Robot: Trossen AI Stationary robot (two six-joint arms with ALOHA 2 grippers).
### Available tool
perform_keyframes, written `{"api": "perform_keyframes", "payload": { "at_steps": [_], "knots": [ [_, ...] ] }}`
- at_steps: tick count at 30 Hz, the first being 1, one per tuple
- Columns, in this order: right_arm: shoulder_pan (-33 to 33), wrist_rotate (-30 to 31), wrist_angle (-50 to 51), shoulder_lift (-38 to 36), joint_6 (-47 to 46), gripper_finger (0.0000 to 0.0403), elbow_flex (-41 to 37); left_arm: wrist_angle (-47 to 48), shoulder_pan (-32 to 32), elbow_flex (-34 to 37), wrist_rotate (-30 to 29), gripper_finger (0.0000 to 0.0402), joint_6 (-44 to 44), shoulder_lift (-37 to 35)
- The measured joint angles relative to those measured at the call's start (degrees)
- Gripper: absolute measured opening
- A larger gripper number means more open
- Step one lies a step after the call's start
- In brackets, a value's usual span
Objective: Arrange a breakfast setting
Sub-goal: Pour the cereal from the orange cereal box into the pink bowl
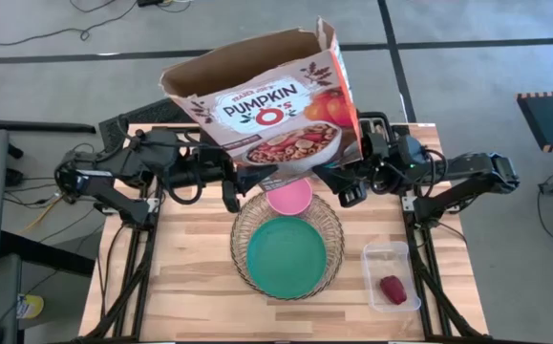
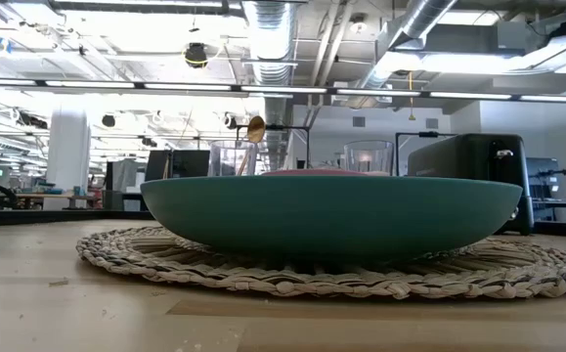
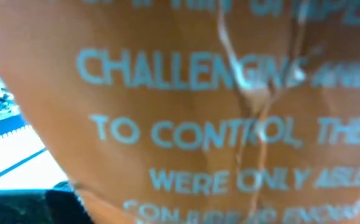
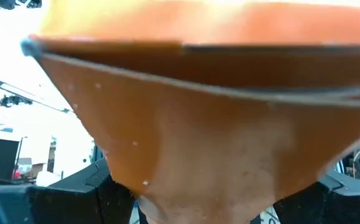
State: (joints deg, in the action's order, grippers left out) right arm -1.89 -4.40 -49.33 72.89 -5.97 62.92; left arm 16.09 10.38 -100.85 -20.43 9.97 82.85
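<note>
A big orange cereal box (image 1: 276,100) with an open top is held tilted high over the table's far middle. My left gripper (image 1: 230,186) is at its left lower part and my right gripper (image 1: 345,182) at its right lower corner, both mostly hidden under the box. A teal plate (image 1: 286,258) rests on a round woven charger (image 1: 333,225). A pink bowl (image 1: 290,198) sits on the charger's far rim, below the box. A dark red fruit (image 1: 393,289) lies in a clear tub (image 1: 376,256). A spoon's bowl (image 2: 255,128) shows above a glass. The bagel is hidden. My right gripper has the box's lower end (image 4: 192,186) between its two dark fingers (image 4: 68,193), one on each side. It comes at the box from the table's right. The box is lifted clear of the table and tilted, above the pink bowl. Which edge it has, I cannot tell.
A black toaster (image 2: 468,176) and two clear glasses (image 2: 232,156) stand at the table's far side behind the plate. The table's near left part (image 1: 180,287) is bare wood. The tub stands at the near right.
</note>
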Motion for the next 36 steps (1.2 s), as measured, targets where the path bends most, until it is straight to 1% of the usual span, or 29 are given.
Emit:
{"api": "perform_keyframes", "payload": {
  "at_steps": [5, 12, 15, 23, 28, 36],
  "knots": [
    [-0.1, 0.0, 4.6, -2.9, -0.1, 0.0316, -0.1, 1.5, 1.4, 0.1, -1.0, 0.0260, -1.3, -2.0],
    [0.0, 0.0, 8.3, -7.2, 0.2, 0.0293, -0.3, 2.9, 2.5, 0.1, -1.3, 0.0261, -2.6, -4.3],
    [0.0, 0.0, 11.3, -9.1, 0.5, 0.0291, -0.4, 3.9, 2.7, 0.1, -1.3, 0.0261, -2.4, -4.3],
    [-0.4, 0.1, 24.5, -17.5, -0.4, 0.0290, -0.5, 7.7, 4.6, 0.0, -1.3, 0.0261, -1.7, -5.5],
    [-2.0, 2.4, 31.9, -23.2, 0.2, 0.0290, -0.5, 9.1, 5.8, -0.1, -1.3, 0.0261, -1.2, -6.2],
    [-6.0, 9.0, 45.8, -32.3, 0.4, 0.0290, -0.5, 10.7, 5.8, -0.1, -1.7, 0.0261, 1.9, -6.4]
  ]
}}
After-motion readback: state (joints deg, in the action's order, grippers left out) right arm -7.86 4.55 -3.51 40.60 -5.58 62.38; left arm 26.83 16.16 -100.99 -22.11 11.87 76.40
